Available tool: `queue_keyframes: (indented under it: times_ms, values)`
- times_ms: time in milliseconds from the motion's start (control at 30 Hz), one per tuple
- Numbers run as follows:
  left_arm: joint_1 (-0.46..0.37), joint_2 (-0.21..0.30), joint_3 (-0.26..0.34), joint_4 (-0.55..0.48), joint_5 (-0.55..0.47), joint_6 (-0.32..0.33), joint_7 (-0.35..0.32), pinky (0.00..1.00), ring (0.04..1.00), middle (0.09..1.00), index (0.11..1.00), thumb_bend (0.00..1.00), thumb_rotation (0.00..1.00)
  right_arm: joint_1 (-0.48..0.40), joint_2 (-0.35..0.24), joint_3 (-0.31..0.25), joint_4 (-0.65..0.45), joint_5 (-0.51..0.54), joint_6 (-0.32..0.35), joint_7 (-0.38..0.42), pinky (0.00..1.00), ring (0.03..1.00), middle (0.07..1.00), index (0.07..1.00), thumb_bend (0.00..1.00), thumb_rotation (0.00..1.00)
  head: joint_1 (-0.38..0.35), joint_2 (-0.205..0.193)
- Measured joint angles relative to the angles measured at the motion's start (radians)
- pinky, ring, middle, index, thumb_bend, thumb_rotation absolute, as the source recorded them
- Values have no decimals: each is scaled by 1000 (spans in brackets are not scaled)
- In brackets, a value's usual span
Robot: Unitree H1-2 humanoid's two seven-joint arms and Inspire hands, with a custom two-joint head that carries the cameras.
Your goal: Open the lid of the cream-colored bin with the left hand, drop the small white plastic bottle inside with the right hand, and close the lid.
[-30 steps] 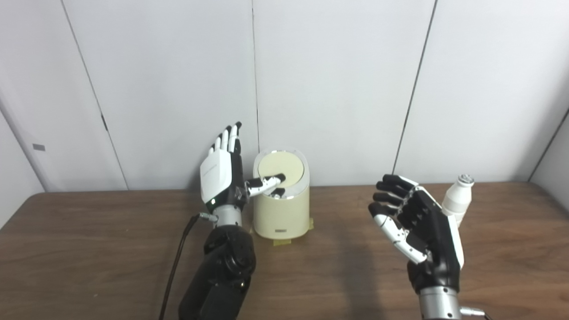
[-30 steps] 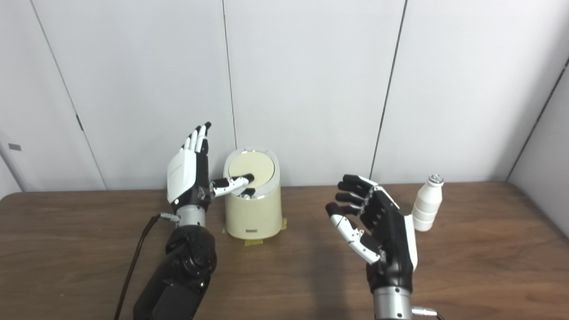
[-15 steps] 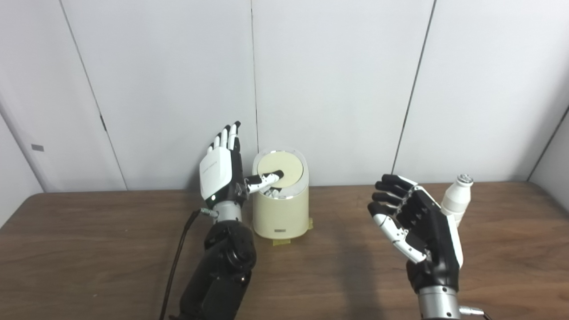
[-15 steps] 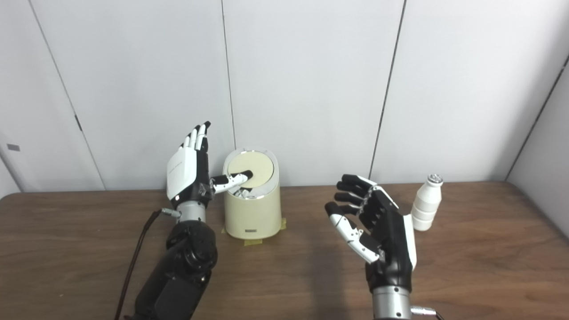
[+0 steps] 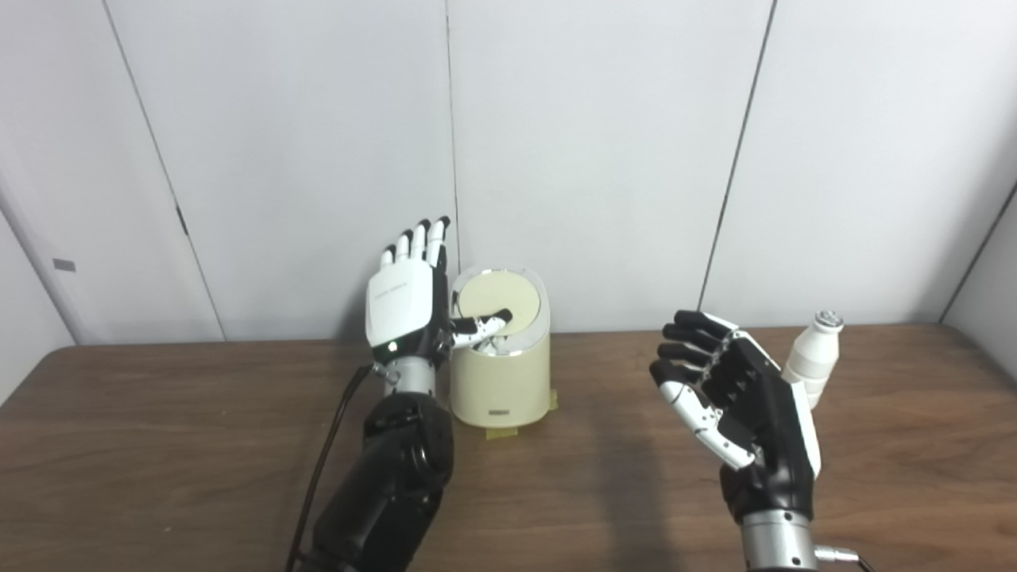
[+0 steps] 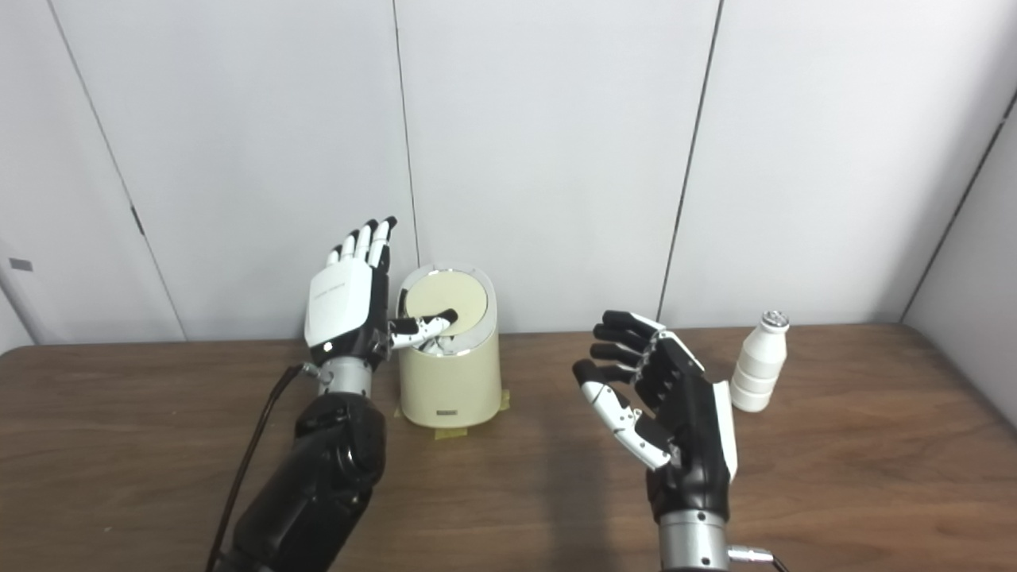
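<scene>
The cream-colored bin (image 5: 499,381) stands at the back of the table, taped down at its base. Its round lid (image 5: 499,303) looks tilted toward me. My left hand (image 5: 404,306) is open beside the bin's left side, fingers pointing up, and its thumb (image 5: 481,326) reaches over the front edge of the lid. The small white plastic bottle (image 6: 760,362) stands upright at the far right. My right hand (image 6: 663,397) hovers open, palm to the left, just left of the bottle and apart from it. In the left eye view the hand hides the bottle's lower part.
The brown wooden table (image 5: 159,445) runs wide to the left and between the bin and the right hand. A black cable (image 5: 322,469) trails along the left forearm. White wall panels (image 5: 596,159) stand right behind the bin.
The left hand has turned a little, its back now facing me more, and has moved closer to the bin. The right hand has drifted slightly left. The bottle has not moved.
</scene>
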State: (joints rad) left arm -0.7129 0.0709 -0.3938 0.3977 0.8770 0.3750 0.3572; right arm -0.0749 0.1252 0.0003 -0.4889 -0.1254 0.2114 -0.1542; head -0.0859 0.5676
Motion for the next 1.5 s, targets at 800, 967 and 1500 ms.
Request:
queue_keyframes:
  times_ms: [800, 967, 1500]
  values:
    - [-12, 25, -78, -47, 161, 77, -140, 1000, 1000, 1000, 990, 1000, 144, 0, 1, 4, -2, -10, 7, 0, 540, 633, 658, 646, 292, 189, -2, 3]
    - [-12, 29, -77, -29, 161, 76, -128, 1000, 1000, 1000, 987, 1000, 146, 0, 1, 5, -13, -14, 8, 0, 534, 627, 653, 641, 293, 187, -2, 3]
    - [34, 18, 26, -55, 65, 72, -101, 1000, 1000, 980, 954, 578, 996, 0, 2, 5, -12, -16, 9, 0, 542, 631, 654, 642, 289, 185, -2, -2]
